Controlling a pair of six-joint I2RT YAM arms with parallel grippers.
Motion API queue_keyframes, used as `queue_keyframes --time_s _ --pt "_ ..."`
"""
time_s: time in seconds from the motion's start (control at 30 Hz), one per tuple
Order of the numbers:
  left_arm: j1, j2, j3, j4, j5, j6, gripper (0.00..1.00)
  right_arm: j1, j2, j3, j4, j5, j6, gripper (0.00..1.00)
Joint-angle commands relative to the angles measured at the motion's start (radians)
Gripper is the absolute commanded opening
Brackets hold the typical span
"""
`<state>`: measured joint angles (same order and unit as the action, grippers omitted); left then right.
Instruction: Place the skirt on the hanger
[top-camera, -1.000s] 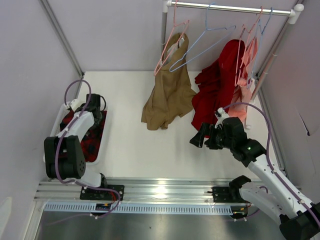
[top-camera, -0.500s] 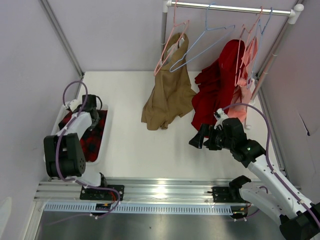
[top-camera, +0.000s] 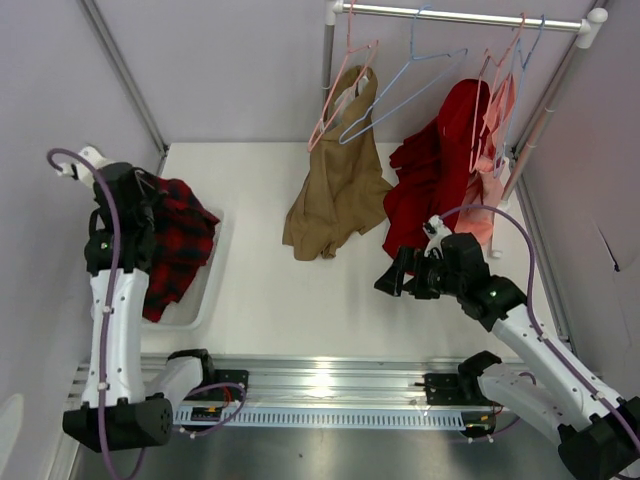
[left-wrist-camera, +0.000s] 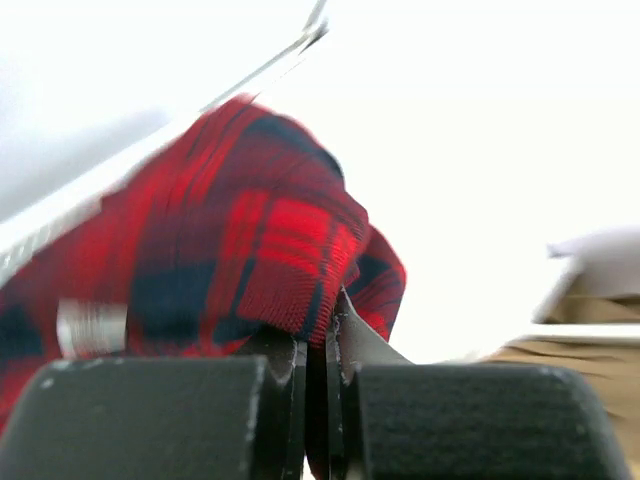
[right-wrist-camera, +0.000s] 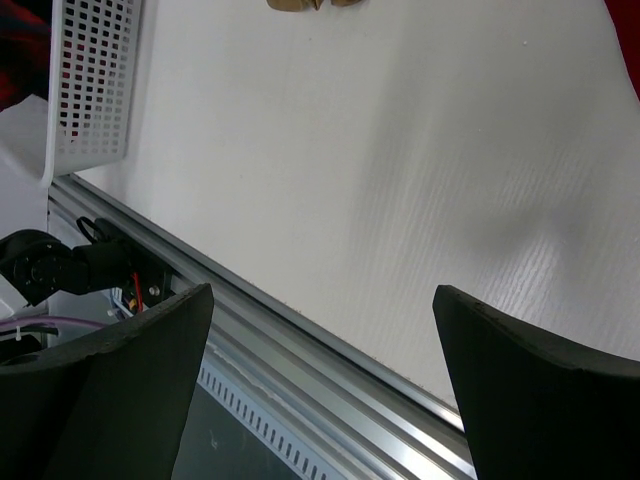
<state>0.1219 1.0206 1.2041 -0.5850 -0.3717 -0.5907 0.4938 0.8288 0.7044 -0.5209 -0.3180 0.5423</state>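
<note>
As the left arm (top-camera: 118, 310) stands tall at the left of the overhead frame, the plaid skirt (top-camera: 175, 235) hangs bunched from its tip, hauled up from the white basket (top-camera: 205, 290) at the table's (top-camera: 290, 290) left edge. Whether the lowest fold still touches the basket cannot be told. The pick-up looks done, and the carry across the table is what remains.

A second earlier that arm was folded low over the basket, its pincer wide above a skirt lying flat inside. Half a second earlier it was still crouched there, the jaws by then closed. Only in the last half-second did arm and cloth rise.

The target, a light-blue wire hanger (top-camera: 400, 85), hangs bare on the rail (top-camera: 470, 15) at upper centre. It sits between a tan garment (top-camera: 335, 195) and a plain red garment (top-camera: 435, 170), well apart from the skirt, and all three look unmoved.

At right centre the right gripper (top-camera: 400, 272) hovers over bare table with jaws spread wide and nothing between them, shifted only slightly.

The left wrist view shows the left gripper (left-wrist-camera: 318, 350) pinched narrow on a fold of red-and-navy check.
</note>
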Motion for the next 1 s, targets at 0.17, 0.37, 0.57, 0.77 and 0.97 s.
queue_keyframes --time_s 0.17,0.37,0.57,0.77,0.97 --pt "-0.056 -0.119 0.293 0.134 0.241 0.176 0.0 0.012 0.041 0.07 0.056 -0.015 -0.012 0.99" --pt "-0.07 -0.056 0.598 0.162 0.471 0.21 0.0 0.014 0.058 0.086 0.067 -0.003 -0.013 0.99" --pt "-0.177 -0.01 0.73 0.169 0.652 0.189 0.0 0.017 0.058 0.104 0.056 0.033 -0.011 0.99" --pt "-0.353 -0.076 0.547 0.211 0.599 0.147 0.0 0.015 0.032 0.148 -0.002 0.095 -0.028 0.99" --pt "-0.64 -0.113 0.39 0.209 0.246 0.201 0.0 0.015 0.024 0.19 -0.044 0.125 -0.041 0.99"
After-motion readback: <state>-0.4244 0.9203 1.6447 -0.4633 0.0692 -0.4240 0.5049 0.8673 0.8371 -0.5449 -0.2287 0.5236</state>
